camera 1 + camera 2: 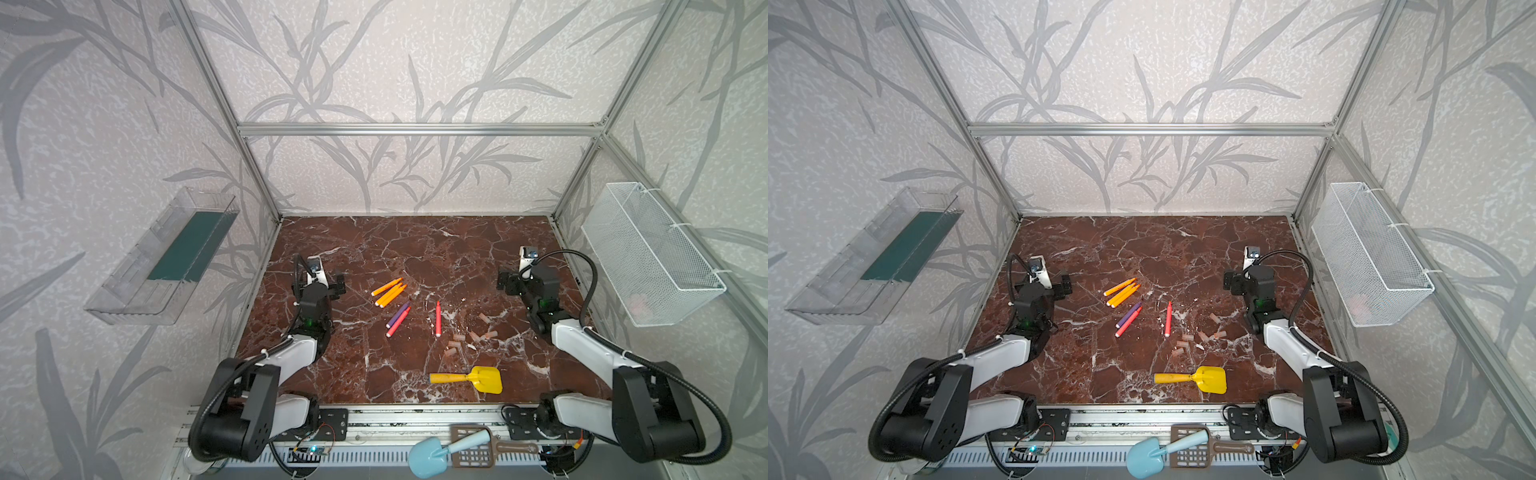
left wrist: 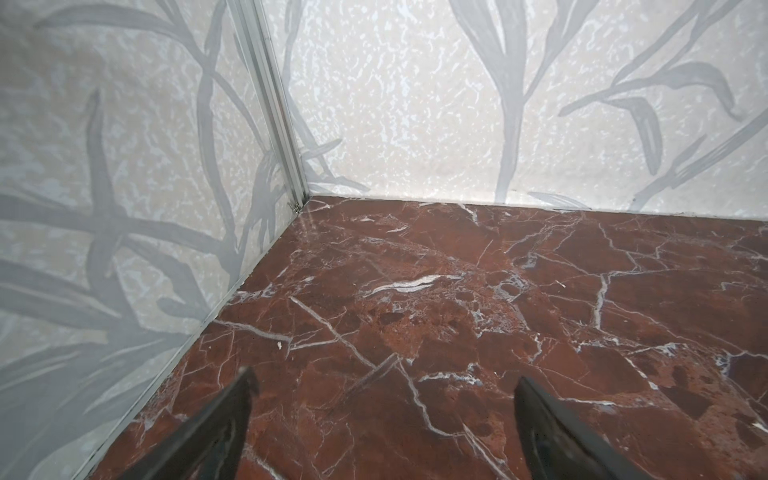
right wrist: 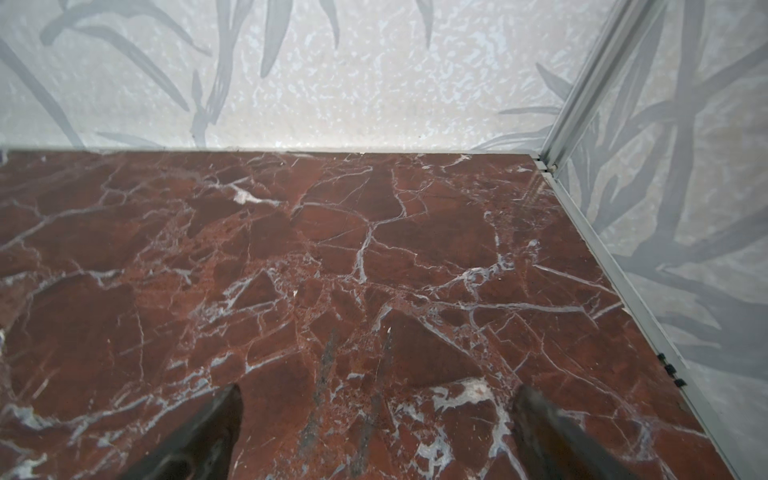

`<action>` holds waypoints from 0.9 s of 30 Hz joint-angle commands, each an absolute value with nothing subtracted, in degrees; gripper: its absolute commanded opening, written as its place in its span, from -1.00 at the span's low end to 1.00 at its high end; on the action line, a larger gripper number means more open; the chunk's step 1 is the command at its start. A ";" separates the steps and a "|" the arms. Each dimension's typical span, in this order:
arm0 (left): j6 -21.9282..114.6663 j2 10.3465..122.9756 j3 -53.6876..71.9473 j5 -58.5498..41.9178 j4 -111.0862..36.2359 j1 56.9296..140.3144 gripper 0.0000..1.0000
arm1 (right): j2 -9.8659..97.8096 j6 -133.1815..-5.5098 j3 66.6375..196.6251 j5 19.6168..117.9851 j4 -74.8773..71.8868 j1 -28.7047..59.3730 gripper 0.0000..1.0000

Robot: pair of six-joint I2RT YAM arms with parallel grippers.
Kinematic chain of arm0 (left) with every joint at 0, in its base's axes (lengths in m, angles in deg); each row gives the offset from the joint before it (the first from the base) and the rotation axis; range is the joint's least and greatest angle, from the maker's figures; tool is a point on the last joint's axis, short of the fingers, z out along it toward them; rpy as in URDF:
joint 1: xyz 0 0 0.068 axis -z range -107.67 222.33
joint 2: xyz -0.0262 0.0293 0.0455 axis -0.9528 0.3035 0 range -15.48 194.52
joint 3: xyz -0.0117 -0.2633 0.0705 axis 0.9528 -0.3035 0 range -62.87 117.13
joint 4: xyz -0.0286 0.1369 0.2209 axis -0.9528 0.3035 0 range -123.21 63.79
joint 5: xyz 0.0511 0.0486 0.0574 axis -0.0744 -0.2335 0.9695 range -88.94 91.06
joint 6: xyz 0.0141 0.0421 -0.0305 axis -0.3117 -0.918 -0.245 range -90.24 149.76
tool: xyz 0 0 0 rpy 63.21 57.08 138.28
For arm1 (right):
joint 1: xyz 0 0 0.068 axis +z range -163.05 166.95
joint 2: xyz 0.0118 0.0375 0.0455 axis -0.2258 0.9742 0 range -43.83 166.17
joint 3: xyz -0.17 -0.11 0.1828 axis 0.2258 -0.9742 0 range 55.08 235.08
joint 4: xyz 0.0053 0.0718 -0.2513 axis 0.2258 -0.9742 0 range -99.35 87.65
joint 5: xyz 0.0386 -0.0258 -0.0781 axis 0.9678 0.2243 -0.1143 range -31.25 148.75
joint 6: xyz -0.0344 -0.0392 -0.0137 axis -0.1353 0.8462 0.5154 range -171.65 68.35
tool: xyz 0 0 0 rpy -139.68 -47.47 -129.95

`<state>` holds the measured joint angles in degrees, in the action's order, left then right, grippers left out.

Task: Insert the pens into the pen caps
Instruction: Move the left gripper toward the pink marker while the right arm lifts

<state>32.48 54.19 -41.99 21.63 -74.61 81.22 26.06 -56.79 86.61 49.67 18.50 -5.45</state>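
The pens lie mid-table in both top views: three orange pens [image 1: 388,291] [image 1: 1121,291] side by side, a purple pen [image 1: 399,313] [image 1: 1128,313] against a pink pen [image 1: 398,323] [image 1: 1128,323], and a red pen [image 1: 438,318] [image 1: 1168,318] alone. The pen caps [image 1: 459,338] [image 1: 1187,338], several pale stubby tubes, are scattered right of the red pen. My left gripper [image 1: 320,277] [image 2: 384,380] hovers open left of the orange pens, aimed at the back left corner. My right gripper [image 1: 524,274] [image 3: 380,392] is open right of the caps. Both wrist views show bare marble and the patterned walls.
A yellow toy shovel [image 1: 484,379] lies near the front edge below the caps. A blue shovel [image 1: 428,455] and a brown sieve scoop [image 1: 473,451] rest on the front rail. A clear bin [image 1: 166,257] hangs on the left wall, a wire basket [image 1: 652,253] on the right.
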 commanded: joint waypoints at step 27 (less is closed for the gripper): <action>56.04 37.02 -35.89 -10.37 -48.29 75.80 0.97 | 18.10 -78.46 77.78 52.03 18.66 -6.19 0.98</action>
<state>55.96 39.00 -35.41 -4.97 -49.48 74.88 18.87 -78.43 76.77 49.99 16.88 -6.07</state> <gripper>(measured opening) 0.979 0.991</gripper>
